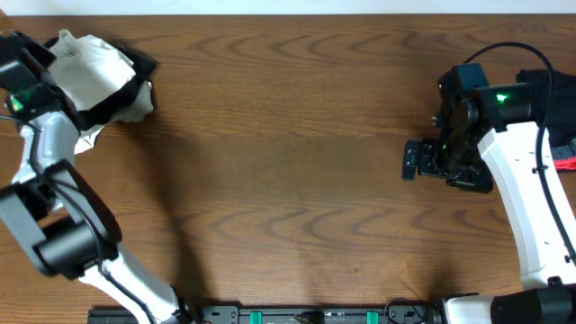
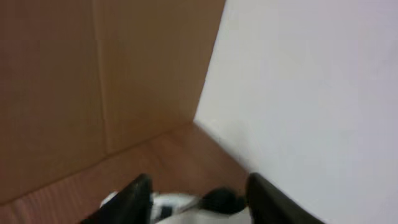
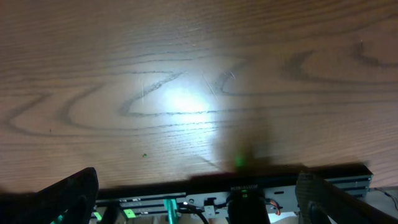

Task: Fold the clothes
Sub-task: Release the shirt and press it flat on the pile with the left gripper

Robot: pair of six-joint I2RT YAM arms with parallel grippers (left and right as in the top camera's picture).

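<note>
Overhead: wood-grain table (image 1: 297,162), white wall (image 2: 311,93); right claw (image 1: 410,160) wide, empty; left claw (image 2: 196,198) grip unclear.

A wood-grain table (image 1: 297,162) is shown in every view. A white and black garment (image 1: 121,97) is bunched at its far left corner. A black garment with red trim (image 1: 565,160) is cut off by the right edge. A black rail (image 3: 249,186) with green fittings is mounted along the near edge. A white wall (image 2: 311,93) is met by a brown panel (image 2: 50,93).
</note>
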